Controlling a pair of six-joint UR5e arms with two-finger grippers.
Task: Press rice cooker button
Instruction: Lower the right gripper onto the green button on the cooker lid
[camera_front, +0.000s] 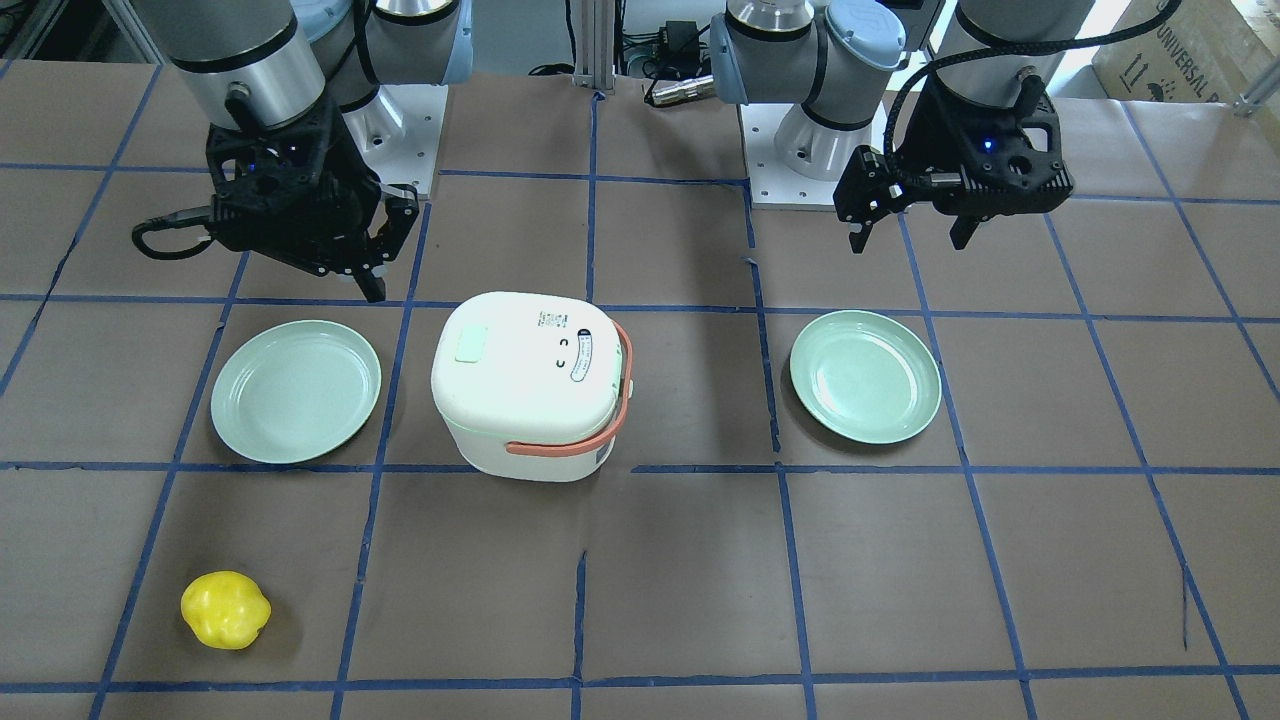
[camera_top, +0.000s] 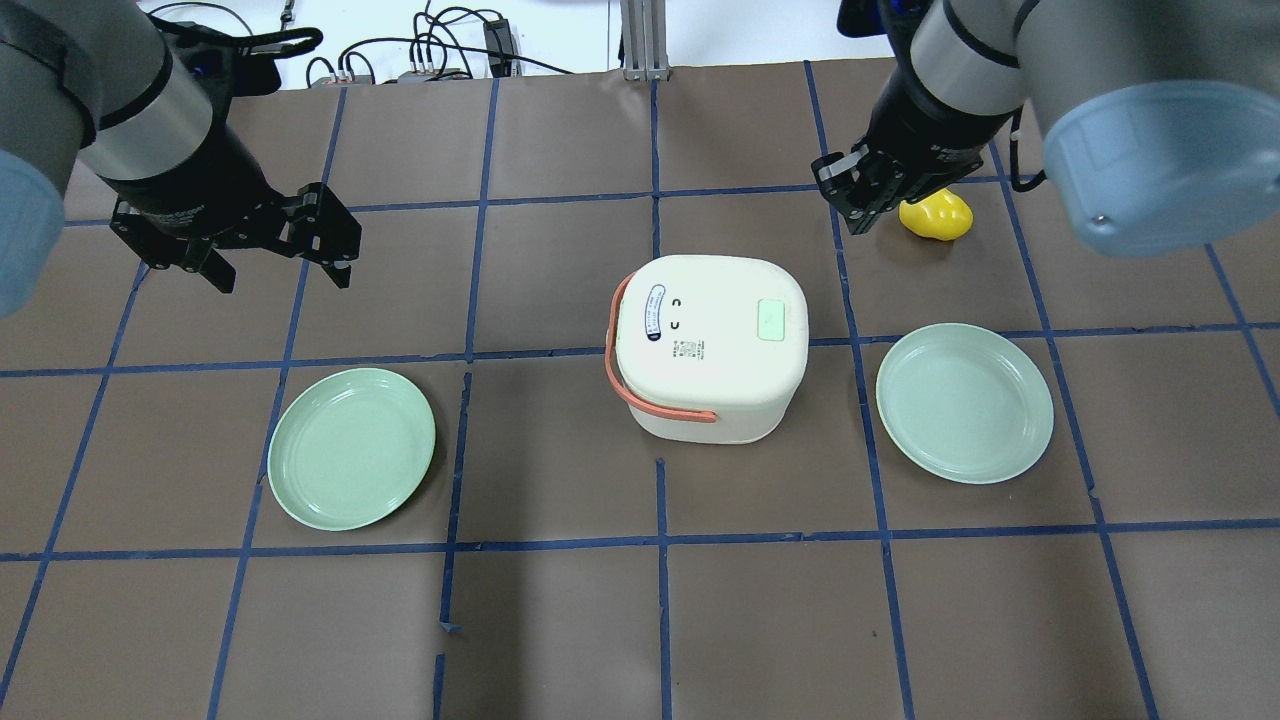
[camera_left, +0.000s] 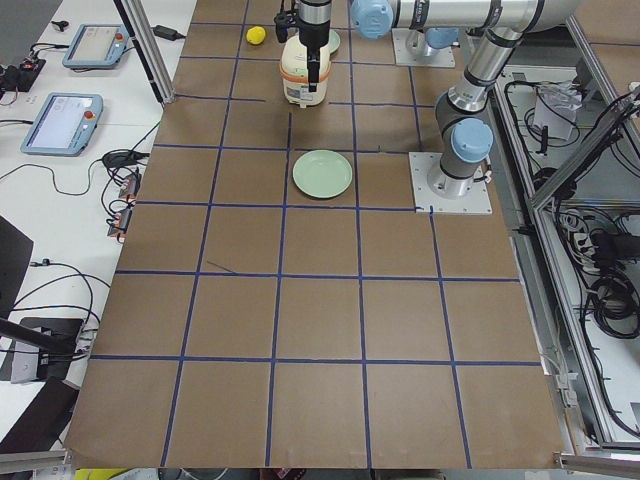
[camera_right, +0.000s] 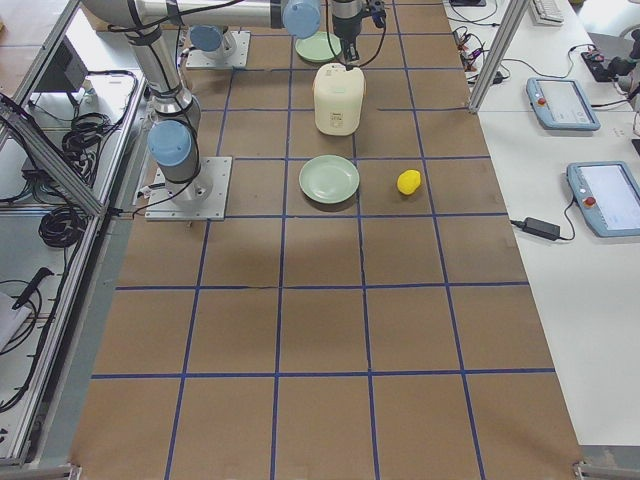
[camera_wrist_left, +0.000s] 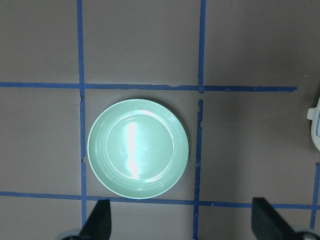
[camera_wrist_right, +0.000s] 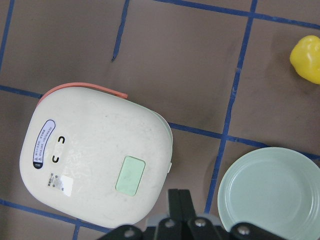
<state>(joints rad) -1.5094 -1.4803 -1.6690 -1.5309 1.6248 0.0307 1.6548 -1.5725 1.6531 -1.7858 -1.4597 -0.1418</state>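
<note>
The white rice cooker (camera_front: 530, 385) with an orange handle stands mid-table, lid closed. It also shows in the overhead view (camera_top: 710, 345). Its pale green button (camera_top: 771, 321) sits on the lid's right side and shows in the right wrist view (camera_wrist_right: 130, 174). My right gripper (camera_top: 850, 212) hangs shut and empty, high above the cooker's right side, its fingers (camera_wrist_right: 179, 200) pressed together. My left gripper (camera_top: 275, 270) is open and empty, high over the left plate (camera_wrist_left: 137, 148), well away from the cooker.
A green plate (camera_top: 351, 448) lies left of the cooker and another plate (camera_top: 964, 402) lies right of it. A yellow pepper (camera_top: 935, 215) lies at the far right, beyond the right plate. Brown paper with blue tape lines covers the table.
</note>
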